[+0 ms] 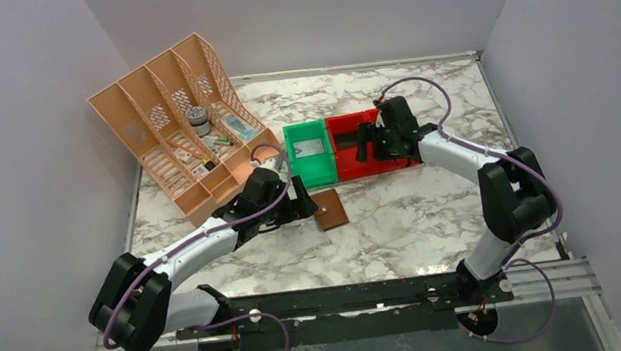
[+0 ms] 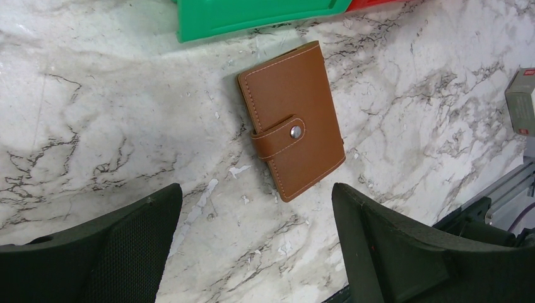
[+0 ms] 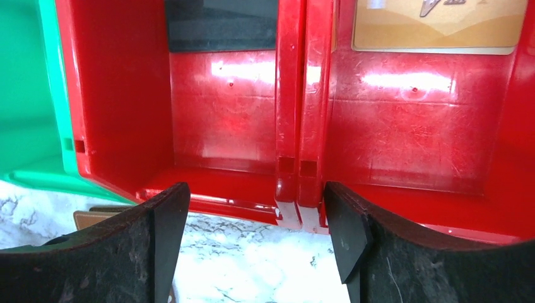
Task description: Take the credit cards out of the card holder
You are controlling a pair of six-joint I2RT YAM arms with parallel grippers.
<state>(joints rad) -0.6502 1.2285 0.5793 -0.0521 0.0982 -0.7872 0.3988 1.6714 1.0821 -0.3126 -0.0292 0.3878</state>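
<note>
The card holder (image 1: 330, 210) (image 2: 291, 129), a brown leather wallet, lies flat on the marble with its snap tab fastened. My left gripper (image 1: 307, 202) (image 2: 257, 199) is open just to its left, with nothing between the fingers. My right gripper (image 1: 365, 143) (image 3: 257, 196) hovers open and empty over the near rim of two red bins (image 3: 296, 126). A pale grey-blue credit card (image 1: 311, 147) lies in the green bin. A dark card (image 3: 221, 25) lies in the left red bin and a tan card (image 3: 438, 25) in the right one.
An orange file organizer (image 1: 184, 128) with small items stands at the back left. The green bin (image 1: 292, 156) (image 2: 252, 16) and the red bins (image 1: 350, 171) sit side by side mid-table. A white-and-red small box (image 2: 520, 101) is at the left wrist view's right edge.
</note>
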